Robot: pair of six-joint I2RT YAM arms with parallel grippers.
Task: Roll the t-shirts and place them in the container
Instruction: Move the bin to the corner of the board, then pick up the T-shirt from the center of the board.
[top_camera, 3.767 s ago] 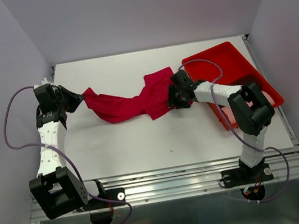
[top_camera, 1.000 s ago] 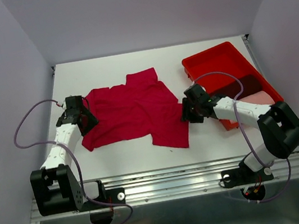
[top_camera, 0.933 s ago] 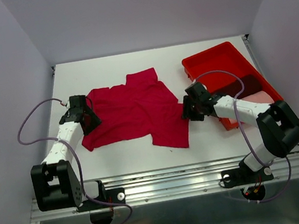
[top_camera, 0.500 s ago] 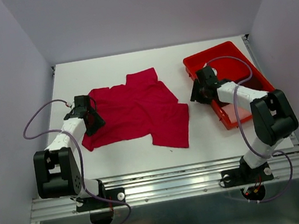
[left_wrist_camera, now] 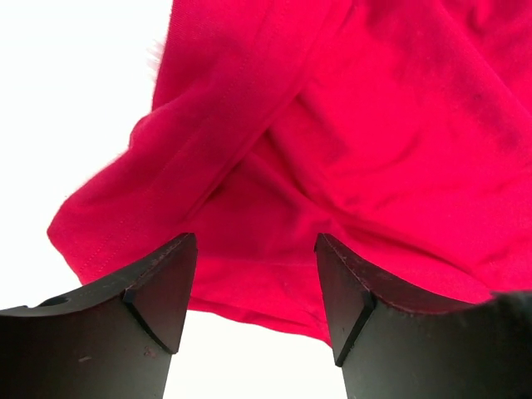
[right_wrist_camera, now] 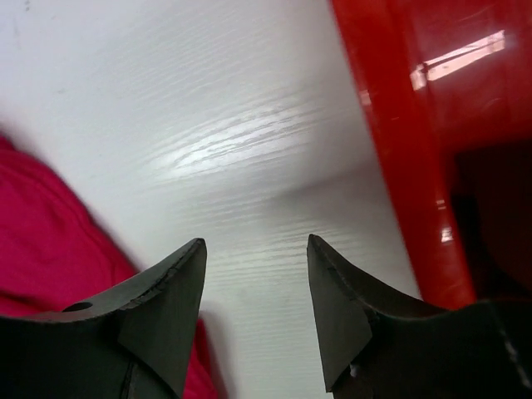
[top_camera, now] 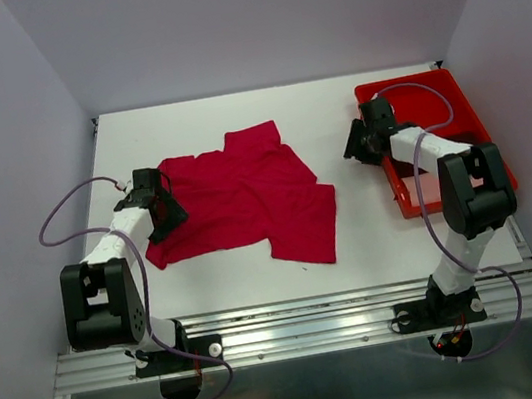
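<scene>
A bright crimson t-shirt (top_camera: pixel 246 198) lies spread flat in the middle of the white table. My left gripper (top_camera: pixel 173 217) sits at the shirt's left edge. In the left wrist view its jaws (left_wrist_camera: pixel 253 291) stand open, with the cloth's hem (left_wrist_camera: pixel 249 283) lying between the fingers and nothing pinched. My right gripper (top_camera: pixel 349 149) hovers open over bare table, between the shirt and the red tray's left wall (right_wrist_camera: pixel 399 166). A pale pink t-shirt (top_camera: pixel 431 190) shows inside the tray's near end. A dark shape (right_wrist_camera: pixel 495 216) lies in the tray beside the right fingers.
The red plastic tray (top_camera: pixel 409 82) stands at the back right, near the table's right edge. Purple walls close in the table on three sides. Bare white table (top_camera: pixel 223 120) runs behind the shirt and in front of it.
The right gripper left the shirt's right edge and swung back and right, and the tray slid right and turned with it. The left jaws opened wider. The shirt stays flat.
</scene>
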